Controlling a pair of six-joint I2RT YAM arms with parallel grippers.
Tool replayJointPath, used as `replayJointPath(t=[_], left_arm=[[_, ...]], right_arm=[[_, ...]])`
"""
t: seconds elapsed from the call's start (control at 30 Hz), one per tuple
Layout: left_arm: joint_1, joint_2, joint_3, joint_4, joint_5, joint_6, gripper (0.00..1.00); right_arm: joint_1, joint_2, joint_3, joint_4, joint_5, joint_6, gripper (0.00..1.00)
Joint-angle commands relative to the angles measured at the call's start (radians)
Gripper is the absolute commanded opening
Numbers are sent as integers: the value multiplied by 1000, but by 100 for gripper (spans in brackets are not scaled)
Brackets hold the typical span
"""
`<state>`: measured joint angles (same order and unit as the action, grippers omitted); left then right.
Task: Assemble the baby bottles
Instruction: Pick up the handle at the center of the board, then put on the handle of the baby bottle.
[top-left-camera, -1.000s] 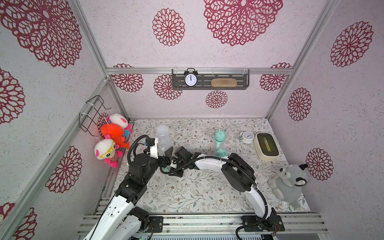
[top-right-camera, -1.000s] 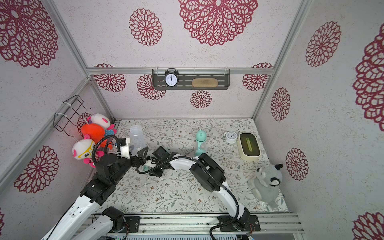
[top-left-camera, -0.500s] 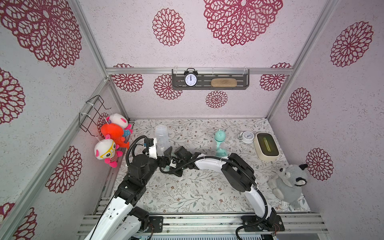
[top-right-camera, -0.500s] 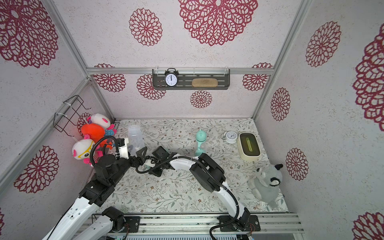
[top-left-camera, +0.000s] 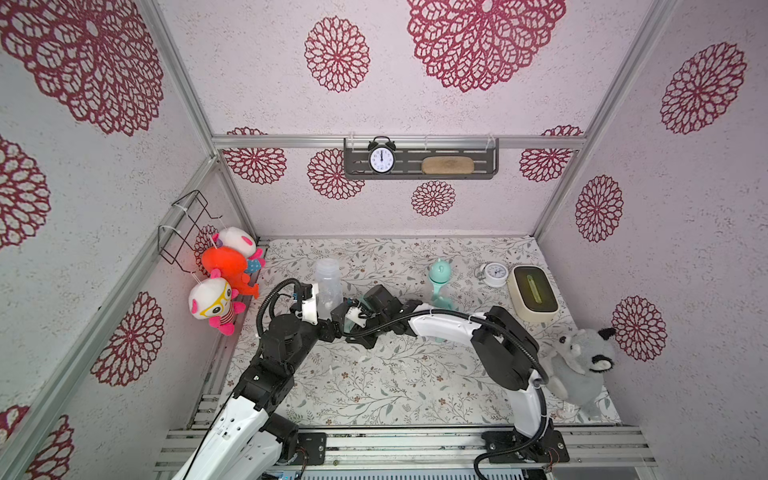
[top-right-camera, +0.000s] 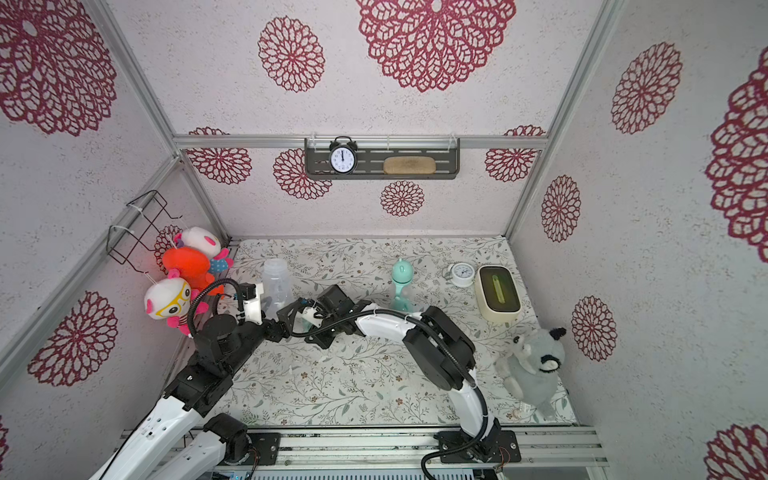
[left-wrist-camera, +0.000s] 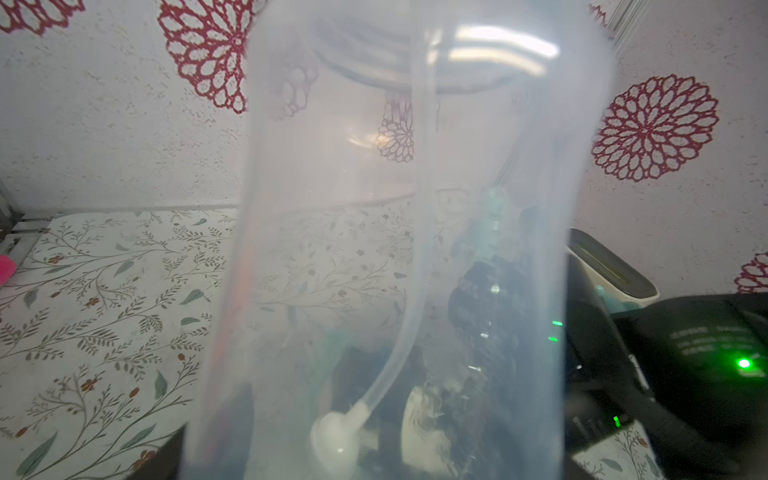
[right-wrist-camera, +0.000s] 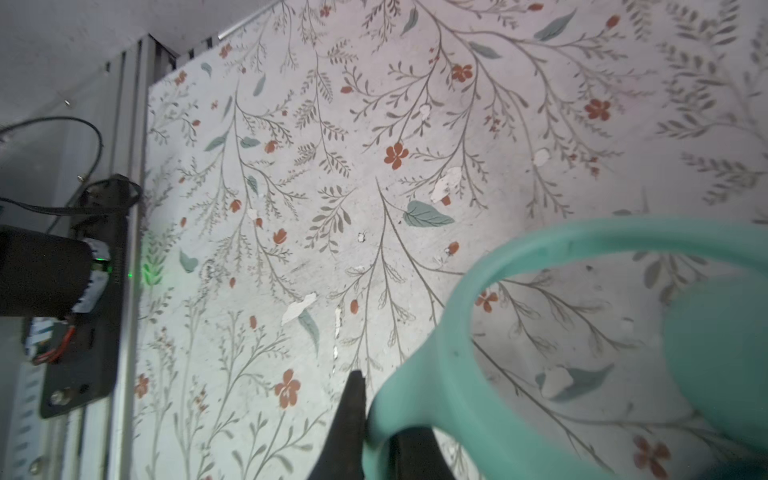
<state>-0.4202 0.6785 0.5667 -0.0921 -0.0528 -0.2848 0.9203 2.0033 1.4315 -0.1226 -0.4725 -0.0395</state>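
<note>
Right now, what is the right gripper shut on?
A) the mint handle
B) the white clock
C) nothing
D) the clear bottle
A: in the right wrist view, the right gripper has its dark fingers pinched on the base of the mint handle, whose loop stands out over the floral mat.

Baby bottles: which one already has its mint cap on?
The free-standing bottle near the white clock; the clear bottle in the left hand has none.

A white clock (top-left-camera: 494, 274) stands just beside a cream lidded box (top-left-camera: 534, 293).
</note>
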Motion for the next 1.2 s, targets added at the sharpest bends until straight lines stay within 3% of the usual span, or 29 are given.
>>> replayJointPath(t=[0.0, 0.23, 0.57, 0.9, 1.17], left_arm=[[7, -17, -18, 96, 42, 25, 0], [7, -24, -70, 170, 60, 41, 0], [5, 27, -159, 328, 103, 33, 0], [-19, 94, -253, 556, 181, 78, 0], [-61, 131, -301, 704, 170, 109, 0]], right_arm=[[-30, -111, -37, 48, -37, 98, 0], [-97, -239, -98, 16, -29, 166, 0], [-149, -390, -59, -87, -53, 236, 0], [-149, -540, -55, 32, -158, 362, 0], [-124, -575, -32, 165, -240, 436, 0]])
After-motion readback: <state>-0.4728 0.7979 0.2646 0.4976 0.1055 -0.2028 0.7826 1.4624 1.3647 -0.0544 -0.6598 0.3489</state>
